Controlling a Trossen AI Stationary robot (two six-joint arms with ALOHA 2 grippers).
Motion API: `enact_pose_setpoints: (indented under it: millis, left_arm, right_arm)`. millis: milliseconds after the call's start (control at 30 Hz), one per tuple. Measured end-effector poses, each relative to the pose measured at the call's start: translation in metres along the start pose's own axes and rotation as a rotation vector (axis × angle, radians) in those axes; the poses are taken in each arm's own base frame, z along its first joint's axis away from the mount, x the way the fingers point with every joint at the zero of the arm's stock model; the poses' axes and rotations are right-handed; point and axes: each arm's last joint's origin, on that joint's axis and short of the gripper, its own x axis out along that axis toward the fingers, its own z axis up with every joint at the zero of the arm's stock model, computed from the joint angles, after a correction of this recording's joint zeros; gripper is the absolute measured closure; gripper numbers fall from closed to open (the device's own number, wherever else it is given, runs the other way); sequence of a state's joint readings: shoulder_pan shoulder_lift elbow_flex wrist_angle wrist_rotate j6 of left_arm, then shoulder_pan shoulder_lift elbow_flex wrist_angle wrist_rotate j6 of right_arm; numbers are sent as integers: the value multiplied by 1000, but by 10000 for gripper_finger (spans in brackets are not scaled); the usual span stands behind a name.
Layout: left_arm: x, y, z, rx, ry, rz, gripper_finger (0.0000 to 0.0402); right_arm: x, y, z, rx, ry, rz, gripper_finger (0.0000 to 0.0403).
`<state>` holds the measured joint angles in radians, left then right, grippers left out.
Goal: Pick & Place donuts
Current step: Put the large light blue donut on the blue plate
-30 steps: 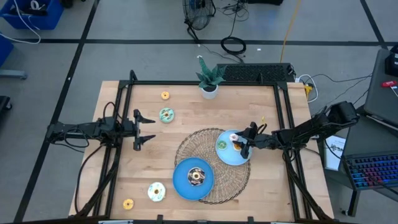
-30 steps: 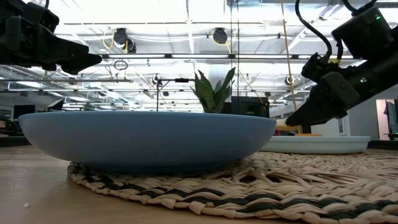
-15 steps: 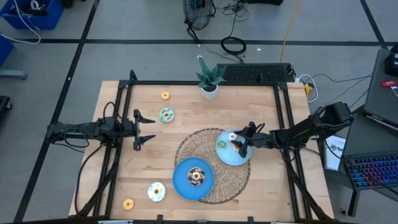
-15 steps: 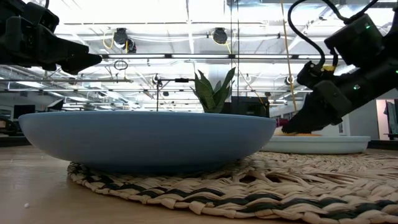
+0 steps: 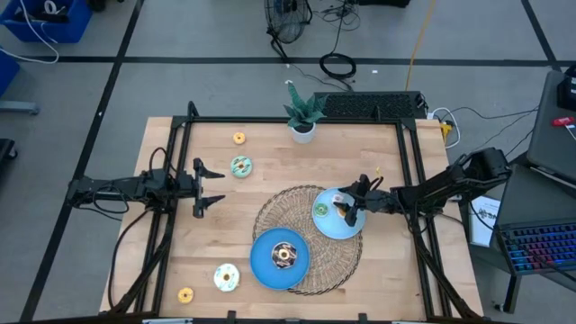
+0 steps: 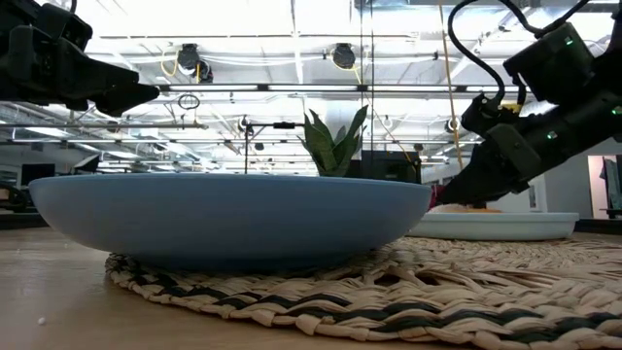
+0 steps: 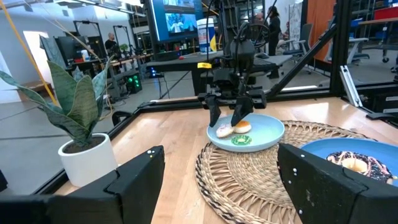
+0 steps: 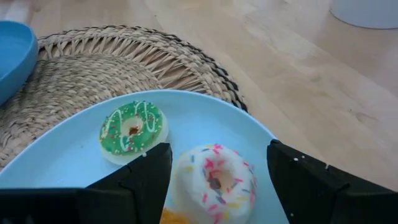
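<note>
My right gripper [image 5: 349, 205] [image 8: 219, 148] hangs open low over the light blue plate [image 5: 340, 229] [image 8: 68, 165]. Its fingers stand on either side of a white pink-sprinkled donut [image 8: 216, 177] [image 7: 224, 131] that lies flat on the plate, with a narrow gap at each side. A green donut [image 8: 132, 127] [image 5: 321, 210] and an orange one [image 7: 242, 127] lie on the same plate. A brown donut [image 5: 283, 256] sits on the darker blue plate [image 5: 265, 268]. Teal [image 5: 240, 166], cream [image 5: 226, 277] and two small yellow donuts [image 5: 238, 138] [image 5: 185, 294] lie on the bare wood. My left gripper [image 5: 214, 187] waits open at the table's left.
Both plates rest on a round woven mat [image 5: 270, 211]. A potted plant [image 5: 303, 117] stands at the far edge. A black frame [image 5: 180, 135] runs along the table's sides. Bare wood lies between the left gripper and the mat.
My right gripper has sunk toward the light blue plate and shifted slightly toward the table's left, its fingertips now just above the plate beside the white donut.
</note>
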<state>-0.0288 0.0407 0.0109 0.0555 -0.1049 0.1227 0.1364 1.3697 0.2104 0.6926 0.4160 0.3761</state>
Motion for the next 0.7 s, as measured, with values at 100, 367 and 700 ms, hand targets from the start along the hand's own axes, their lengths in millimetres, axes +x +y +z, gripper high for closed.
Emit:
enact_pose_setpoints:
  millis: [100,367,700]
  left_arm:
    - [0,0,0,0,0,0,96]
    - [0,0,0,0,0,0,96]
    - [0,0,0,0,0,0,96]
  right_arm:
    - [0,-1,2,1,-10,-3,158]
    - [-7,0,14,-8,-80,21,160]
    - [-19,1,24,-29,-101,120,160]
